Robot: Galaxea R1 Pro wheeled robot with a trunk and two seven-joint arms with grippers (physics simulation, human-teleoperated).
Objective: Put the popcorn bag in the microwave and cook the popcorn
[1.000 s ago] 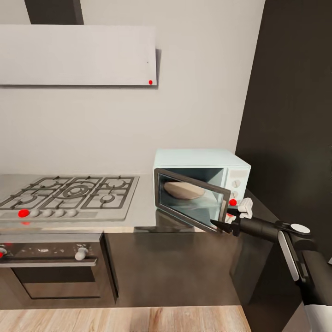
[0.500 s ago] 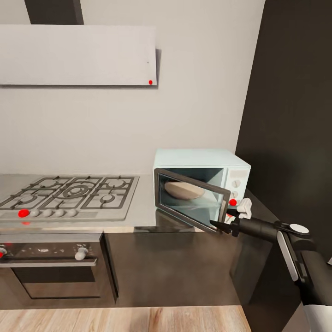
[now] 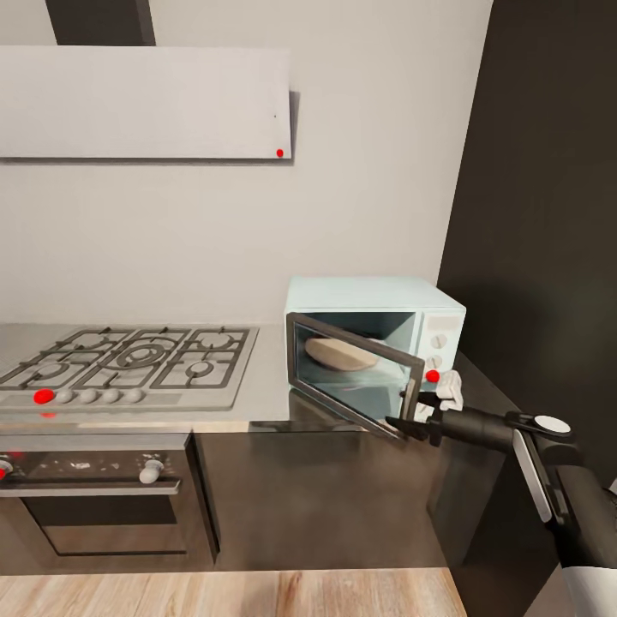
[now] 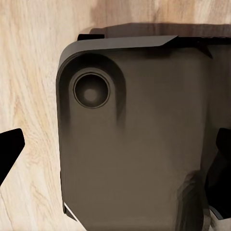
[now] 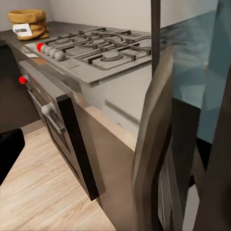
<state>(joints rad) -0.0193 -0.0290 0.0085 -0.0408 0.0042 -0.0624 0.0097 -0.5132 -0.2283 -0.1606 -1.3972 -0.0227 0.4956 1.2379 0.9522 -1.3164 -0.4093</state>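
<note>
Right of centre in the head view, the pale blue-mint boxy microwave (image 3: 377, 330) stands on the smooth grey glossy tabletop (image 3: 266, 377), its dark glass door (image 3: 356, 373) partly open. The right claw (image 3: 410, 413) sits at the door's free edge; whether it grips anything I cannot tell. In the right wrist view, the small tan-brown popcorn bag (image 5: 28, 23) sits upper left beyond the steel gas hob (image 5: 91, 50).
</note>
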